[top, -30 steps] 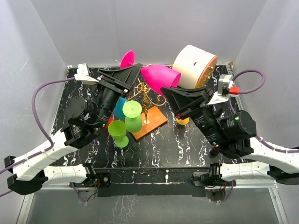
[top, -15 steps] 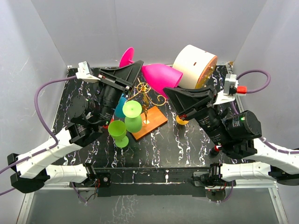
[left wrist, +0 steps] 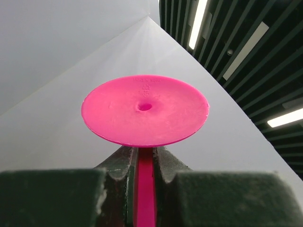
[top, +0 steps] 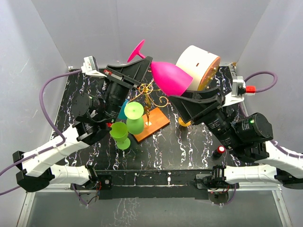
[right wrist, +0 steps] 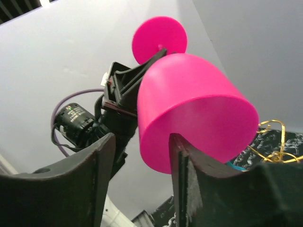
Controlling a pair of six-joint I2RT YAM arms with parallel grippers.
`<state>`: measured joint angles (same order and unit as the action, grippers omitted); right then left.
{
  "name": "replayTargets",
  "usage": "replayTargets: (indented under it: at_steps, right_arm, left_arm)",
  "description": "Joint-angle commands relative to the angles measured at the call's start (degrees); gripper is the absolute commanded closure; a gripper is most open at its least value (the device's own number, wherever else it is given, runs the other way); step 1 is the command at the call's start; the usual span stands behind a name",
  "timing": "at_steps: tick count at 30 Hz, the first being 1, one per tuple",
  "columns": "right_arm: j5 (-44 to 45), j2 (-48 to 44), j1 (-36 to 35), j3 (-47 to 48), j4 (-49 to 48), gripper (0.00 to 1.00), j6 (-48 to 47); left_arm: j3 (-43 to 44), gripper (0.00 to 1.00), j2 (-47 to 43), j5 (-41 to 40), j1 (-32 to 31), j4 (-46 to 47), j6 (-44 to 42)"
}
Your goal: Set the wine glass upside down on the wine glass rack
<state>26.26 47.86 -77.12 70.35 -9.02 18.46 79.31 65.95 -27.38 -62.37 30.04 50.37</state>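
Tipping further over than before, the pink wine glass (top: 171, 78) is up near the gold rack (top: 150, 101), not on it yet. The left tool (left wrist: 144, 165) pinches its stem; the right tool (top: 189, 101) gapes around its bowl.

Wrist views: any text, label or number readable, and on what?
Pink wine glass, underside of foot: embossed marking near the edge, too small to read.
Left arm motor: small sticker, too blurred to read.
Nothing else legible in any view.

Left jaws clamped, right jaws apart.
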Motion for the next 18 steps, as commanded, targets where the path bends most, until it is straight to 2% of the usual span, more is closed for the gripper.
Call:
replayTargets:
  at_steps: [1, 4, 11, 18]
  right_arm:
    - [2.7, -2.0, 0.0, 2.0, 6.7, 0.41, 4.4]
    - [2.4, -4.3, 0.0, 1.1, 8.8, 0.29, 5.6]
    - [7.2, -10.3, 0.0, -0.1, 17.9, 0.28, 10.1]
    - [9.4, -11.0, 0.0, 5.2, 27.3, 0.28, 12.8]
  left_arm:
    - [2.3, 1.00, -0.5, 3.0, -0.2, 5.3, -3.5]
    - [3.4, 1.00, 0.0, 5.7, -0.1, 5.8, -6.9]
    - [9.9, 1.00, -0.2, 10.2, -0.1, -5.7, -17.5]
    - [13.5, 1.00, -2.3, 16.3, -0.1, -19.0, -26.5]
